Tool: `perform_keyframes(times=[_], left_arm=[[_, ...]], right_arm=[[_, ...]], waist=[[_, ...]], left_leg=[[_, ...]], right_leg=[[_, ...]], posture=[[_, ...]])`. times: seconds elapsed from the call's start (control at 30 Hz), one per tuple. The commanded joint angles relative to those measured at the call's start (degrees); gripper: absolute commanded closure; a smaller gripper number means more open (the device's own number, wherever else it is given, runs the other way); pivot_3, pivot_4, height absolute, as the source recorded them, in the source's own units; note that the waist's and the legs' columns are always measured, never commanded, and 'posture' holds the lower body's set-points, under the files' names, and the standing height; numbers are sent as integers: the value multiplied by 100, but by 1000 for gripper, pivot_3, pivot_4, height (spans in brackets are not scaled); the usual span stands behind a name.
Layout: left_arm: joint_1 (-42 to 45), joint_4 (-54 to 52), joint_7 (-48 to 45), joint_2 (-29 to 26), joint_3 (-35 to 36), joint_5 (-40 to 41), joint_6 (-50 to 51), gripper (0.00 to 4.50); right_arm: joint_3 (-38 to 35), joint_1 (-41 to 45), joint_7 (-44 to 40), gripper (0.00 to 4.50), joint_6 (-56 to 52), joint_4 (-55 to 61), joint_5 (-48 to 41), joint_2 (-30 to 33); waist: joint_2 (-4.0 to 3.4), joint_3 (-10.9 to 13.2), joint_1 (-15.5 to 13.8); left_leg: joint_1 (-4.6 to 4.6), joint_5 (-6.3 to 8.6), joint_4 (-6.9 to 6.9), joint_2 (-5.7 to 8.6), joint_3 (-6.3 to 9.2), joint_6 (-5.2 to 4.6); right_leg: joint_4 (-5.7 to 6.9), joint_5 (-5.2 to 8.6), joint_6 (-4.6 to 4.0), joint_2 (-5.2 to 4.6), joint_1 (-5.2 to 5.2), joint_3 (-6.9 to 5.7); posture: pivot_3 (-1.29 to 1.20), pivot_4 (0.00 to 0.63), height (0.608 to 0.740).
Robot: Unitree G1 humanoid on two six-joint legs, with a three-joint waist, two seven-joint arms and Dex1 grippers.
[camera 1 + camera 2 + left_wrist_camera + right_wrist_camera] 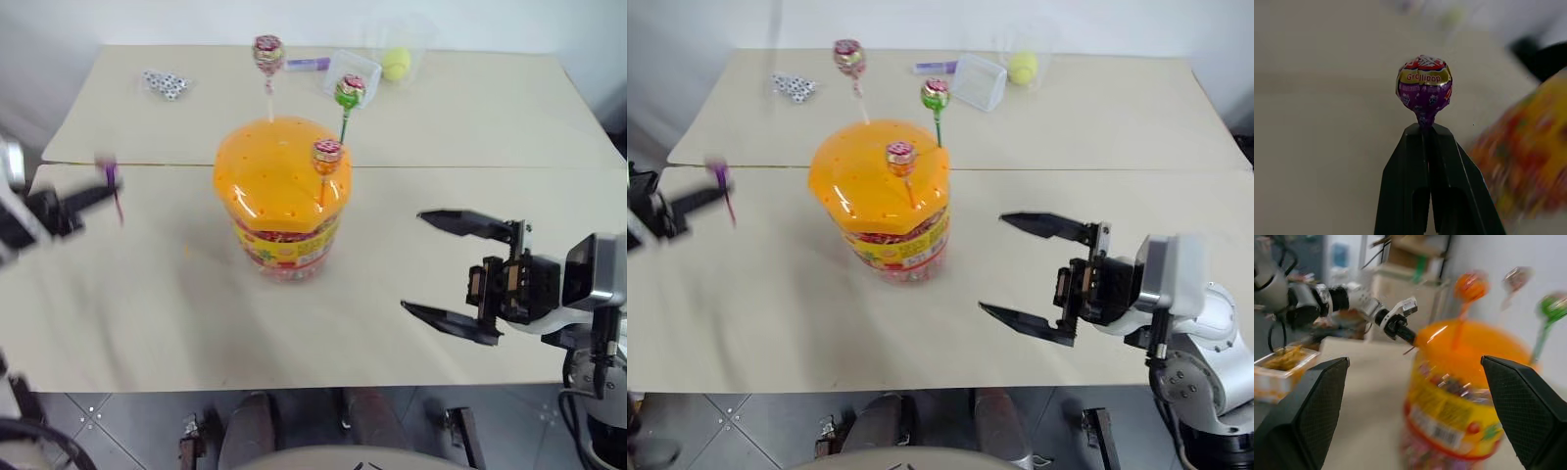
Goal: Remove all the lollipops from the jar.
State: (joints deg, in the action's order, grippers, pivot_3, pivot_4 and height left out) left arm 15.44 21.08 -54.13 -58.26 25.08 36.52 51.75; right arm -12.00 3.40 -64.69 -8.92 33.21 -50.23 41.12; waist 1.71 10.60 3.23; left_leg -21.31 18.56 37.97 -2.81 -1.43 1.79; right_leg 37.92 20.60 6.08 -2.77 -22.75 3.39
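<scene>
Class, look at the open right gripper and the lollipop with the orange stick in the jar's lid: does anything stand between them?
Nothing visible does. The right gripper hangs open beside the jar, with bare table between it and the orange-stick lollipop standing up from the lid's near right side.

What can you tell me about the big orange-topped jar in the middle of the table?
The jar is a clear plastic tub standing upright on the beige table, with a yellow-red label round its wall. Its big domed orange lid is dotted with small holes. Three lollipops stick up from the lid on thin sticks: a pink-red one, a green one and a red-yellow one. Neither gripper touches it.
</scene>
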Motion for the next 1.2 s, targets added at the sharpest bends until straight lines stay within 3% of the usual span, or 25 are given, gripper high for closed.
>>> perform_keyframes(times=[0.03,0.2,0.4,0.53,0.57,0.73,0.83,0.97,1.13,1.2], left_arm=[[-1168,-1138,303,-132,684,-82,380,4476],[-2290,-1846,471,299,1069,-123,184,4476],[-2432,-1773,131,418,1063,-260,-616,2821],[-2228,-1316,-427,387,1243,-392,-1873,1551],[-2117,-1198,-932,327,1408,-268,-2329,1279],[-1482,-1374,-1499,114,1721,448,-2257,1279],[-645,-2184,-1114,408,1796,1714,-1452,1279],[-98,-2699,-578,916,1587,2322,-1150,1279],[458,-2677,-184,1270,1081,2198,-1292,137],[833,-2580,-68,1418,651,1798,-1597,30]], right_arm=[[-5,-94,-638,0,93,-226,100,182],[33,-133,-919,0,211,-631,462,167],[-20,-81,-795,0,135,-690,481,113],[-175,-93,-535,0,65,-720,383,26],[-250,-103,-361,0,-8,-730,289,-35],[-488,140,489,0,-488,-715,-291,-290],[-490,703,1475,0,-796,-711,-719,-685],[-381,736,1517,0,-880,-563,-648,-829],[-430,696,1496,0,-662,-362,-620,-1020],[-477,723,1659,0,-580,-214,-666,-1175]], waist=[[20,1,-106],[-5,12,-221],[-10,12,-169],[-10,12,-160],[-9,12,-157],[-10,12,-153],[-10,13,-150],[-16,12,-153],[-18,12,-150],[-18,12,-158]], left_leg=[[-2,9,0,5,14,-13],[5,14,-11,48,49,-25],[8,-12,-26,58,58,-20],[8,-15,-45,58,66,-16],[9,-15,-52,58,66,-16],[4,-16,-65,56,70,-10],[3,-16,-56,57,70,-12],[5,-17,-47,58,75,-11],[1,-18,-33,56,71,-13],[-5,-18,-15,56,72,-14]], right_leg=[[-6,2,-3,-10,3,-11],[-32,13,-24,-71,34,-67],[-30,16,-31,-88,35,-98],[-31,16,-31,-88,29,-117],[-31,16,-31,-89,27,-121],[-32,16,-31,-90,20,-144],[-23,15,-30,-93,22,-147],[-10,14,-27,-92,23,-151],[-7,13,-25,-74,21,-149],[-3,12,-23,-72,22,-150]], posture=[[0,150,740],[0,150,740],[0,150,740],[0,150,740],[0,150,740],[0,150,740],[0,150,740],[0,150,740],[0,150,740],[0,150,740]])
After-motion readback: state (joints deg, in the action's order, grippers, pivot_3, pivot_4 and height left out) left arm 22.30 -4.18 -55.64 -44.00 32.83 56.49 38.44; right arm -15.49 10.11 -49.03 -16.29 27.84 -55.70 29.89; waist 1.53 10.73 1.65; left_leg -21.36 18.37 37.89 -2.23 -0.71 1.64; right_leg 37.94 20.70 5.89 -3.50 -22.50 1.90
